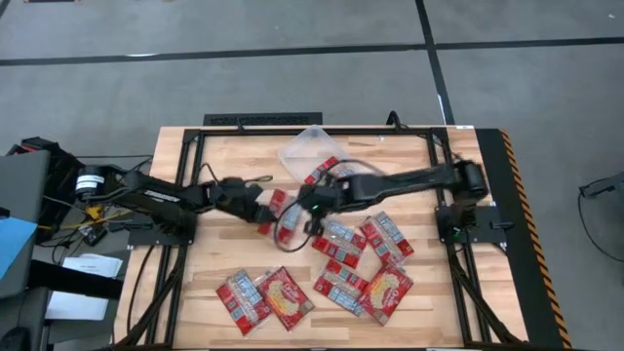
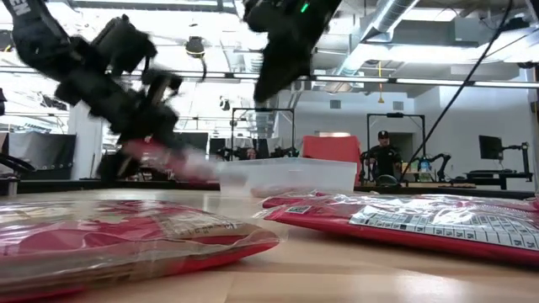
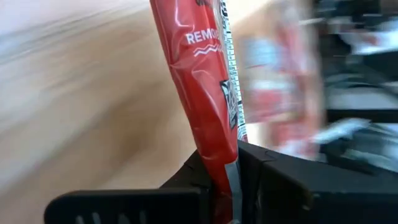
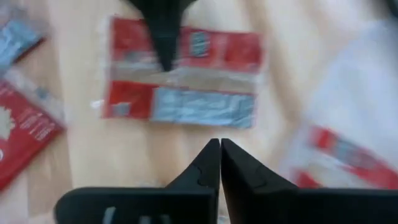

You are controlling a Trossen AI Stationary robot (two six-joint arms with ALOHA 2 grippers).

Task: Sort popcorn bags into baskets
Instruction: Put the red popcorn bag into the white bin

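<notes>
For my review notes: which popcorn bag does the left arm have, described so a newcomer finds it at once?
Start at the clear tub at the table's far middle. Just in front of it the two arms meet; the left tool is shut on a red popcorn bag. Unlike the other bags lying flat nearer the front edge, it hangs on edge in the tool, off the wood.

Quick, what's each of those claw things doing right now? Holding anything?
Left tool: closed on a red popcorn bag.
Right tool: closed, holding nothing.
</notes>
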